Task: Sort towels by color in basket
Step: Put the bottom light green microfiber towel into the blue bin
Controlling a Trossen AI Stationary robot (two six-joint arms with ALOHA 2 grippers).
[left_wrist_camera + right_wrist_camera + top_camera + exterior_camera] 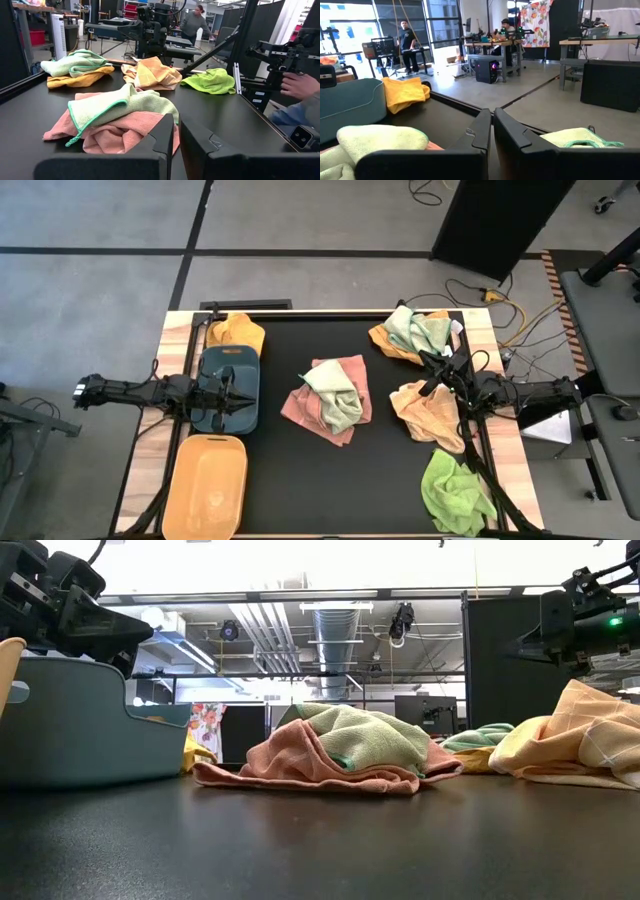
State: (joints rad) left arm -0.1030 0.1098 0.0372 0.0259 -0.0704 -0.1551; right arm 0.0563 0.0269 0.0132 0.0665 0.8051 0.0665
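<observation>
While the left gripper (238, 393) hangs over the teal basket (250, 367) at the table's left side with its fingers pressed together and nothing between them, the right gripper (432, 377) waits over at the right, fingers likewise closed and empty, between two heaps of cloth. Just beside it lies the peach towel (432, 413), crumpled; farther back sits a mint towel (418, 330) draped on a mustard orange one (385, 340), and near the front right corner the lime green towel (455, 491) lies alone. In mid-table a pale mint towel (336, 398) rides on top of a salmon pink towel (305, 405), the two touching and partly tangled. One mustard towel (237, 333) rests at the far left, just behind the teal basket, and an orange basket (207, 485) stands empty at the near left. These cloths look light, soft and floppy, so they should bunch and trail when lifted; I'd judge a raised fold or a hemmed edge the best place to pinch, taking the top mint cloth first so the pink one isn't dragged along.
</observation>
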